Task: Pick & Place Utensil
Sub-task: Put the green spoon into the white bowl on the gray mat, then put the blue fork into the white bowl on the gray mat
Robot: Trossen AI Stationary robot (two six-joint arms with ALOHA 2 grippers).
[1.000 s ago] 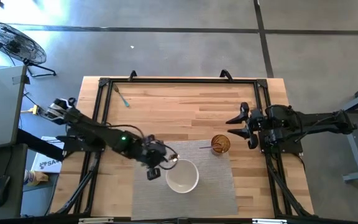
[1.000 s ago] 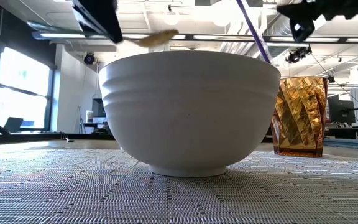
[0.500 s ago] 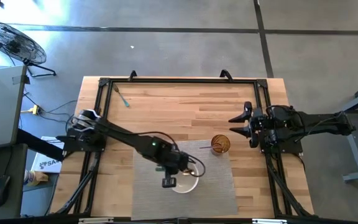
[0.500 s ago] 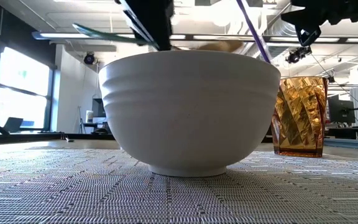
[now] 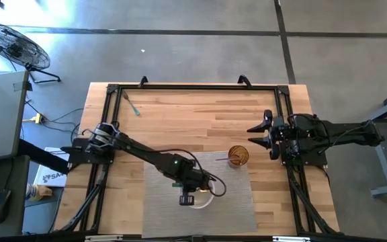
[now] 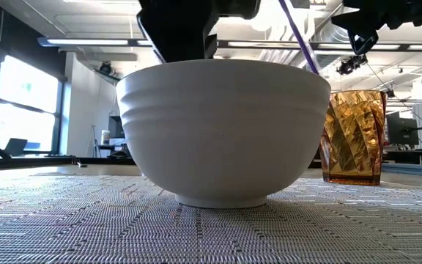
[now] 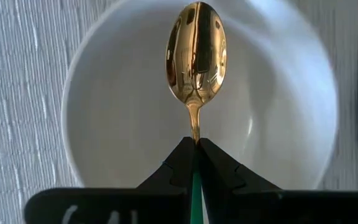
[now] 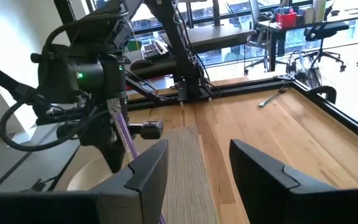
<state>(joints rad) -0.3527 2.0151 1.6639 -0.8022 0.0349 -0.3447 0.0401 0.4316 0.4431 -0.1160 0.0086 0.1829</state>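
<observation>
A gold spoon (image 7: 196,50) with a polished, mirror-like oval bowl and a slim neck running into a green handle is pinched between the closed fingers of the left gripper (image 7: 195,149). It is held over the inside of a white bowl (image 7: 110,124), whose ribbed outer wall fills the low view, on a grey woven placemat (image 5: 234,202). Just beside the bowl stands an amber faceted cup (image 6: 352,136) with a purple utensil (image 6: 297,33) leaning in it. Farther off, at the table's right edge, the right gripper (image 5: 266,136) is held with its fingers spread apart, empty.
</observation>
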